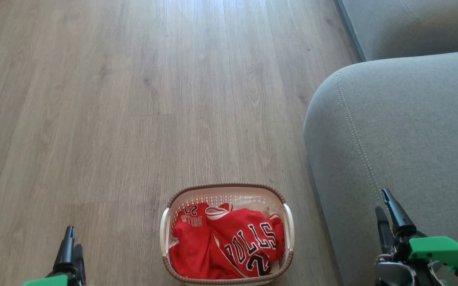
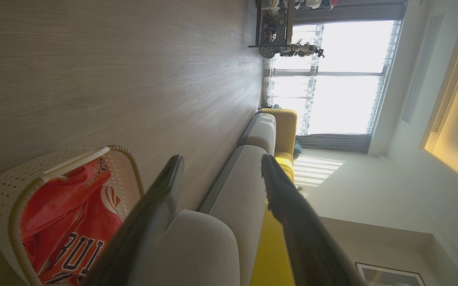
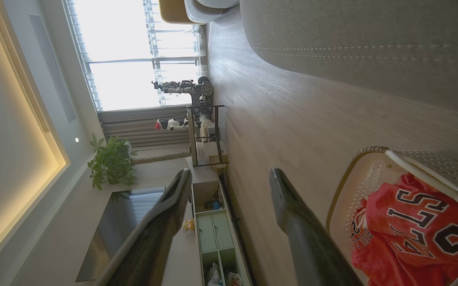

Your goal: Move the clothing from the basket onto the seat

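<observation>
Near: my left gripper (image 1: 73, 238) and right gripper (image 1: 381, 200), fingers apart, empty | Between them: the clothing (image 1: 229, 246) heaped in the basket (image 1: 225, 185) on the floor (image 1: 133, 99) | Likely light, soft, slippery; pinch 1 raised top fold | No clear long axis; BULLS lettering slants up toward my right | Farther right: the seat (image 1: 404, 131)

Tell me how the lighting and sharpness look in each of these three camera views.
Head view: even soft daylight, mild glare on the floor, clothing sharp. Left wrist view: window blown out, left gripper blurred up close. Right wrist view: window overexposed too, right gripper soft, basket crisp.
</observation>
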Available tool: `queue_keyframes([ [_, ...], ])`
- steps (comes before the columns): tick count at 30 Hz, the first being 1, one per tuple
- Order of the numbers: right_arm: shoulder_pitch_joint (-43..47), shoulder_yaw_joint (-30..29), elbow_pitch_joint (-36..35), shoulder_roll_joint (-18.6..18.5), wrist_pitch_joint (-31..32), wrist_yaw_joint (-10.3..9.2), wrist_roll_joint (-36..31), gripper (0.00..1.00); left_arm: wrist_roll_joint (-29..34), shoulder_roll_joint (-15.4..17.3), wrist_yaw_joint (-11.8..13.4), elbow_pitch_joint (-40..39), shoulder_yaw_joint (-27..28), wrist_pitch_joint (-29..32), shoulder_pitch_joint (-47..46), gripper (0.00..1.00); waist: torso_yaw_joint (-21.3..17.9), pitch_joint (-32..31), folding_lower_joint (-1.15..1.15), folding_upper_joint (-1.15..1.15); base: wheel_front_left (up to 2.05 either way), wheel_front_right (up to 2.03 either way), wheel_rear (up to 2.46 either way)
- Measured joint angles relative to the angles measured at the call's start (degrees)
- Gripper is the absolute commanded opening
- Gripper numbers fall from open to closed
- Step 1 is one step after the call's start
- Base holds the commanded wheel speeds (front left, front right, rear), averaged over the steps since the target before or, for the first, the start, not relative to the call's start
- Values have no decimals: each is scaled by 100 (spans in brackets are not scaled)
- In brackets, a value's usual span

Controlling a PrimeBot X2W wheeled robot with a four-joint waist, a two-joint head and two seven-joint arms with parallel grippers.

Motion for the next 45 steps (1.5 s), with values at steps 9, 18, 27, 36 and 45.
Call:
queue_keyframes([
  [9, -5, -134, -67, 125, 0, 0, -449, 100, 275, 0, 0, -119, -68, -138, -1, 100, 7, -21, 0, 0, 0, 0, 0],
  [18, -2, -293, -156, 218, 0, 0, -981, 100, 722, 0, 8, -285, -118, -281, 0, 100, 19, -45, 0, 0, 0, 0, 0],
  [27, 1, -478, -293, 314, -1, 0, -1747, 100, 1447, 1, 73, -503, -200, -413, 4, 100, 31, -67, 0, 0, 0, 0, 0],
  [36, 5, -648, -483, 444, -1, 0, -2733, 100, 2391, 3, 99, -681, -320, -544, 12, 100, 46, -85, 0, 0, 0, 0, 0],
  [45, 10, -771, -571, 533, -2, 0, -3666, 100, 3271, 4, 148, -731, -479, -716, 25, 100, 50, -102, 0, 0, 0, 0, 0],
])
